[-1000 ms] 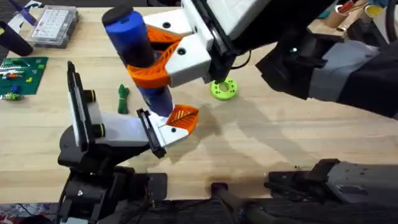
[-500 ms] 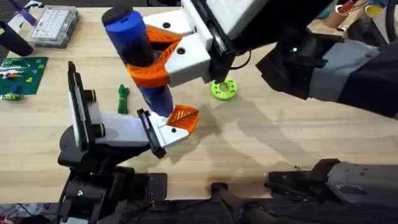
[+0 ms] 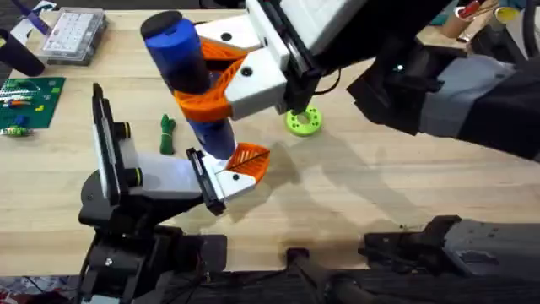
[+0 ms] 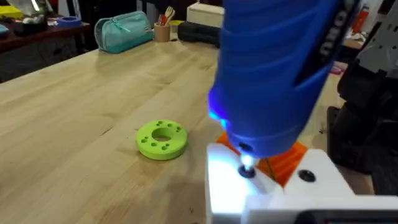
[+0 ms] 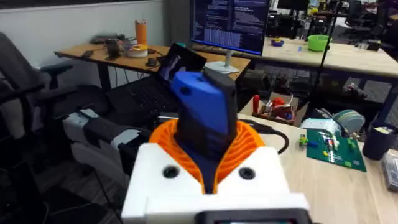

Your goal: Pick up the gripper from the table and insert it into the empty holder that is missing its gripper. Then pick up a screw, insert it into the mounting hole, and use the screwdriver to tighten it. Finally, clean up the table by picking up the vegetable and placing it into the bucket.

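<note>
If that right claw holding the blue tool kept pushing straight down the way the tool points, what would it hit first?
Probably the white, orange-padded finger mounted on the holder: the screwdriver in the right gripper already has its bit there.

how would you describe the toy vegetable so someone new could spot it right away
Find the grey and black robot arm lying at the left of the wooden table. Just beyond it, left of the upright blue screwdriver, lies the vegetable: small, dark green and knobbly, unlike the lime-green round disc with holes farther right.

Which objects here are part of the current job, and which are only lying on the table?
Job: screwdriver held in the right gripper; holder; vegetable.
Lying about: lime-green disc; clear compartment box; green circuit board; teal pouch.
</note>
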